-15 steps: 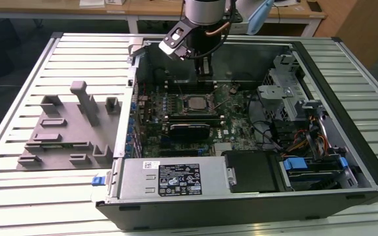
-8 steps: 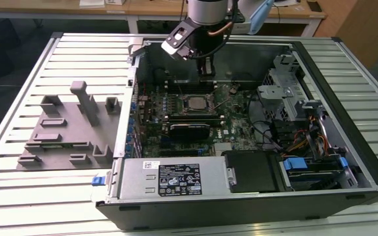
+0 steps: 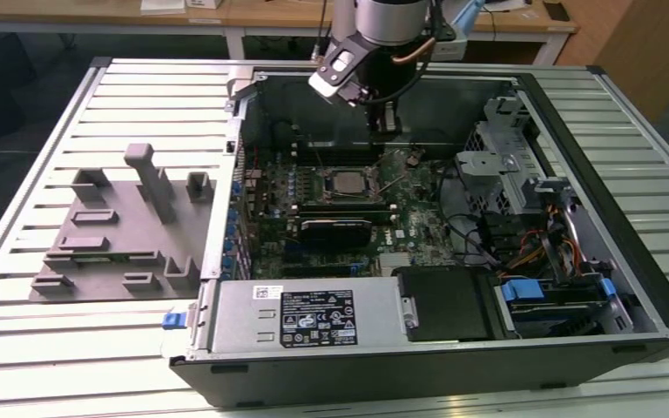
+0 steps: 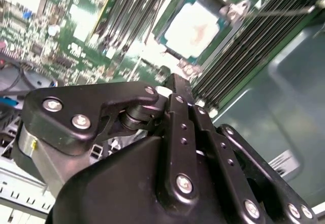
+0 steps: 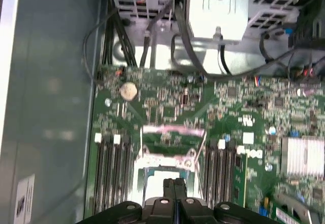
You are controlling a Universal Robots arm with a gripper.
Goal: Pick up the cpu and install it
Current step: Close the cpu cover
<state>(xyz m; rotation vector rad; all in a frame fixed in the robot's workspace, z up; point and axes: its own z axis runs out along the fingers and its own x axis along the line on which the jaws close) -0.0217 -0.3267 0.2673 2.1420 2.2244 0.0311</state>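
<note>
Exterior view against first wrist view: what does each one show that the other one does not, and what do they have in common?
Exterior view: the grey fixture tray on the slatted table, on the exterior view's left of the open computer case, and the power supply inside the case.

First wrist view: the round coin battery and the dark memory slots flanking the socket.

Both: the green motherboard, the cpu lying in its socket, and the gripper, fingers together and holding nothing, close to the cpu.
</note>
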